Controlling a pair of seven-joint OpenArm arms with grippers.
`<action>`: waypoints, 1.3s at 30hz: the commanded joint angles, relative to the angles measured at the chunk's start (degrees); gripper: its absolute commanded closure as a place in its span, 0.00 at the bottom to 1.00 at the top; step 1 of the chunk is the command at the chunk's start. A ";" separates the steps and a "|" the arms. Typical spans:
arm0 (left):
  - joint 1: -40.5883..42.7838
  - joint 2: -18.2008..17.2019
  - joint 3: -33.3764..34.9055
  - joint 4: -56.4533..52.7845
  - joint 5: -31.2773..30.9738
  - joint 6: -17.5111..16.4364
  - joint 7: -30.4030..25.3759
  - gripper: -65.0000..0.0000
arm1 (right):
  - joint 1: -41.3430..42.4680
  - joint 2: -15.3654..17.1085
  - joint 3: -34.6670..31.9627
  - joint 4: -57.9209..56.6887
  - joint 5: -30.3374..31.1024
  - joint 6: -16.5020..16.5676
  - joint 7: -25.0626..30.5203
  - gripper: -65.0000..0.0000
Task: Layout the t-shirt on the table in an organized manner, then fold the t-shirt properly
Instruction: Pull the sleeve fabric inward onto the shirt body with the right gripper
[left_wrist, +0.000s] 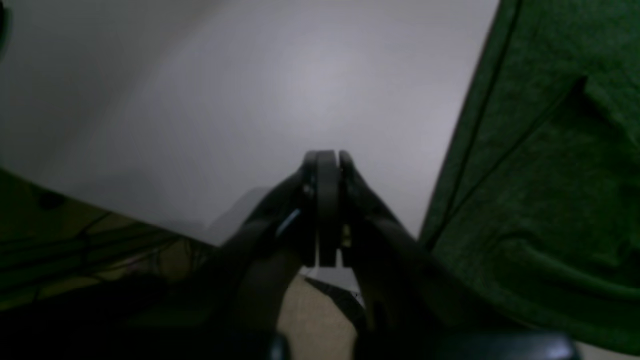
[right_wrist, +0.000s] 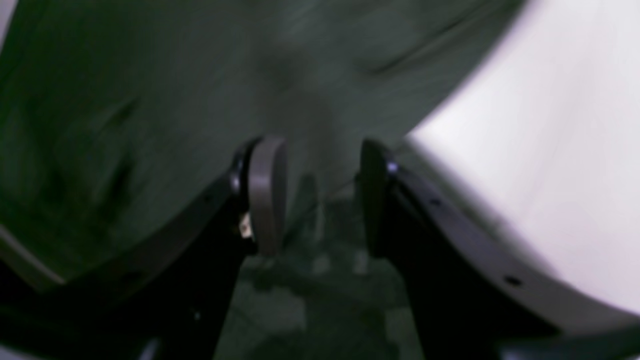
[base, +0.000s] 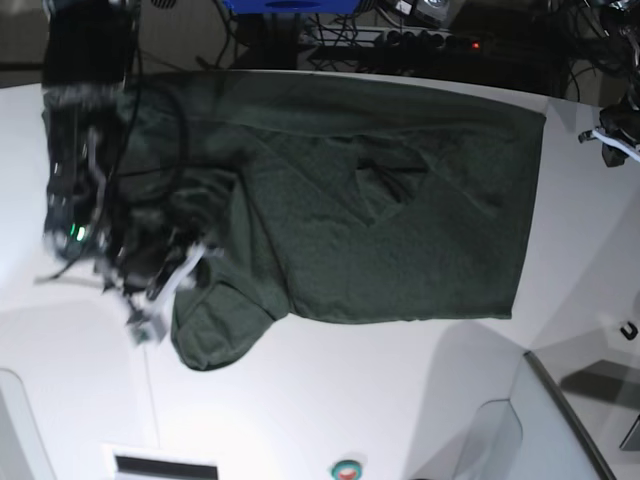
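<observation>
The dark green t-shirt (base: 400, 210) lies spread across the far half of the white table (base: 330, 400), with a sleeve (base: 215, 325) bunched at its near left corner. My right gripper (right_wrist: 320, 170) is open just above the shirt (right_wrist: 150, 100) near its edge, with nothing visibly between its fingers (right_wrist: 267, 190). The picture is blurred by motion. In the base view that arm (base: 130, 260) stands over the shirt's left side. My left gripper (left_wrist: 327, 160) is shut and empty over bare table (left_wrist: 250, 100), with the shirt's hem (left_wrist: 540, 175) off to its right.
Cables and a power strip (base: 400, 40) lie beyond the table's curved far edge. The table's edge, with floor and wires (left_wrist: 75, 250) below it, runs close behind the left gripper. A round button (base: 347, 468) sits at the near edge.
</observation>
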 joint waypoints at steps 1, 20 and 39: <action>0.24 -1.21 -0.45 0.83 -0.35 0.21 -1.01 1.00 | 4.07 0.20 1.35 -3.97 0.57 -0.01 0.78 0.64; 0.15 -1.21 -0.54 0.83 -0.35 0.21 -1.01 1.00 | 23.94 4.77 3.72 -53.29 0.57 0.08 23.90 0.64; 0.06 -1.21 -0.54 0.83 -0.35 0.21 -1.01 1.00 | 23.85 2.05 3.72 -53.55 0.57 0.08 23.90 0.67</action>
